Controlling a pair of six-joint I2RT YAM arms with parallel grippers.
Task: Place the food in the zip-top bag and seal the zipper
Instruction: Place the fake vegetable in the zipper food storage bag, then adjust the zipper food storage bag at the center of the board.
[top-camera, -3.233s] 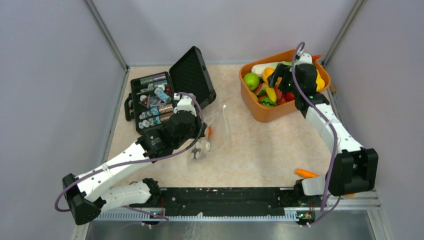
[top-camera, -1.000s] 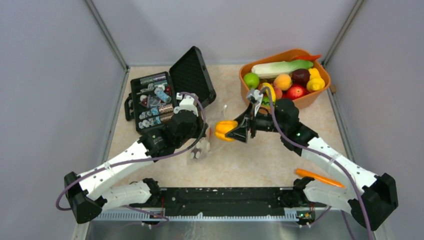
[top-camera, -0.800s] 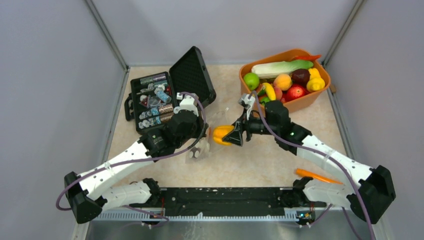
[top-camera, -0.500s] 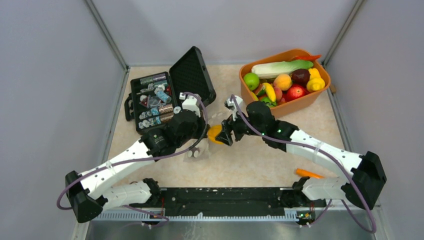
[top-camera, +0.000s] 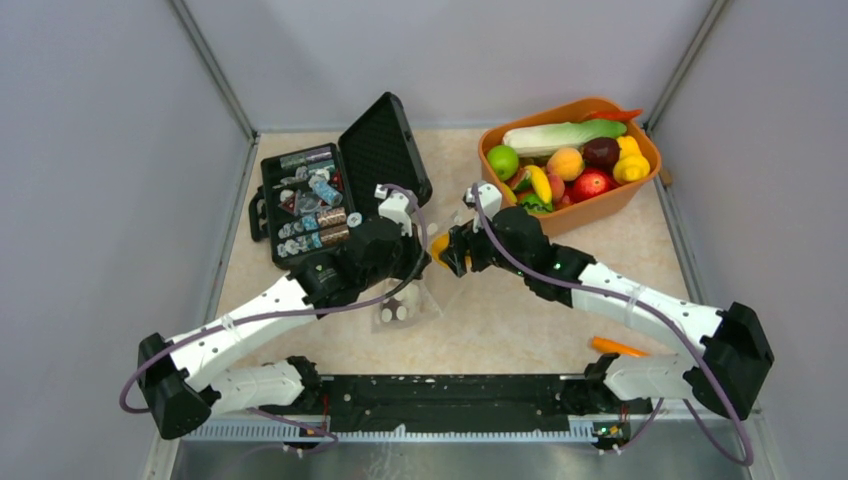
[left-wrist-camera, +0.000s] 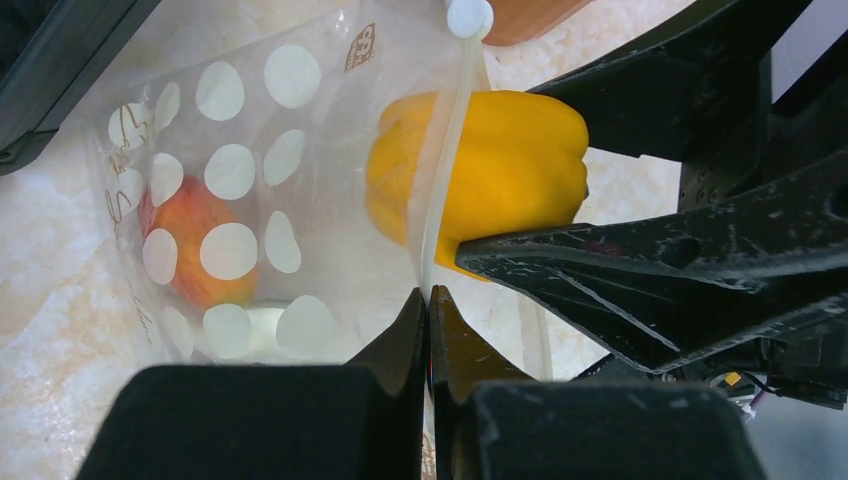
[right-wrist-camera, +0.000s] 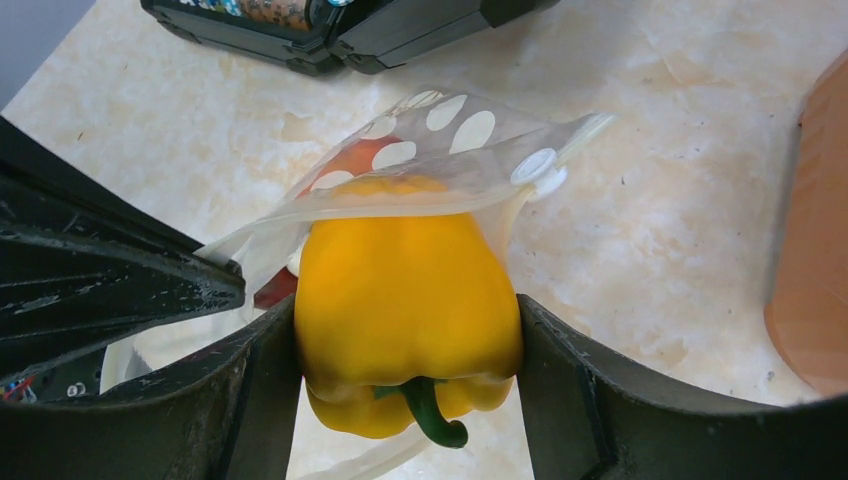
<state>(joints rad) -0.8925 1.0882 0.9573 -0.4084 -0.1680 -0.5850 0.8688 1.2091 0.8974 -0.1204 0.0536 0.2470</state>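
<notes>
Yellow pepper (left-wrist-camera: 500, 160) clamped in right gripper (right-wrist-camera: 405, 310), front half poked into open mouth of dotted bag (left-wrist-camera: 250, 150); left gripper (left-wrist-camera: 428, 300) pinched tight on zipper (left-wrist-camera: 440, 200), lip raised; red-orange fruit (left-wrist-camera: 190, 250) inside bag; tub (top-camera: 560, 215) of food behind

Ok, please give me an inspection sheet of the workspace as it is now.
Surface: beige marbled table, no damage seen.
Job's things: yellow pepper partly in the open mouth of the zip-top bag; orange-red fruit already inside; more food in the orange tub; carrot lying by the right base.
Clutter: open black case with small wrapped bits.
Pincers: left pincer shut on the bag's zipper edge; right pincer shut on the pepper.
Cables: purple cable along each arm, no snag seen.
Surroundings: grey walls; nothing else seen.
</notes>
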